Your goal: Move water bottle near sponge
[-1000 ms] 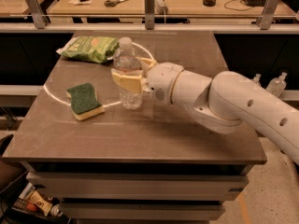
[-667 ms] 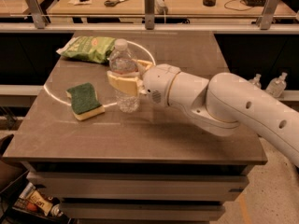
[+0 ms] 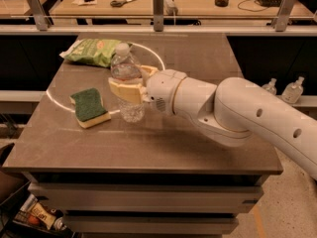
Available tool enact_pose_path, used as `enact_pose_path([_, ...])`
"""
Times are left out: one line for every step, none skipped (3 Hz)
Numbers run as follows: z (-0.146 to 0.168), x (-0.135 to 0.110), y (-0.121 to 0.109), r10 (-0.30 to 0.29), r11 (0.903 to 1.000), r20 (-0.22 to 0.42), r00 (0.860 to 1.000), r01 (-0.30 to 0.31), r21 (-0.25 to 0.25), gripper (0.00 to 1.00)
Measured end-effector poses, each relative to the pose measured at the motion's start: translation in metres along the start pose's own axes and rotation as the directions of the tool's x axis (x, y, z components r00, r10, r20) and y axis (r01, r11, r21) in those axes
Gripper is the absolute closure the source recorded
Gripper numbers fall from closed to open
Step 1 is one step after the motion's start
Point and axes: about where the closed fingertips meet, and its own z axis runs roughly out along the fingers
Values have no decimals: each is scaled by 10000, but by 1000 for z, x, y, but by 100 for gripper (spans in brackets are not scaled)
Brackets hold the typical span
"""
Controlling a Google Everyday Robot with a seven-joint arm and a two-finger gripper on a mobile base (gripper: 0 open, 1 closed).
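The water bottle (image 3: 126, 78), clear ribbed plastic with a white cap, stands upright near the middle-left of the brown table (image 3: 198, 138). My gripper (image 3: 130, 83) reaches in from the right and is opening around the bottle's middle with its tan fingers (image 3: 125, 90) on either side. The sponge (image 3: 89, 106), dark green on a pale yellow base, lies flat on the table just left of the bottle, a short gap apart.
A crinkled light green snack bag (image 3: 94, 52) lies at the table's back left. A white ring marking (image 3: 157, 56) runs across the tabletop. Two small pump bottles (image 3: 292, 89) stand on a shelf at right. A desk with scissors (image 3: 124, 2) lies behind.
The gripper has carried the bottle a little to the left, closer to the sponge. The sponge and the bag have not moved.
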Motion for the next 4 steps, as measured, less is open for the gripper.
enact_pose_path([1,-1,2,-15,10000,-1,10000,15,-32,59])
enact_pose_path([2,-1,3,-31,10000,0,10000,31,-64,36])
enact_pose_path([4,-2,5,-46,9999,0,10000,46,-95,13])
enact_pose_path([5,-3,7,-61,9999,1,10000,61,-126,0])
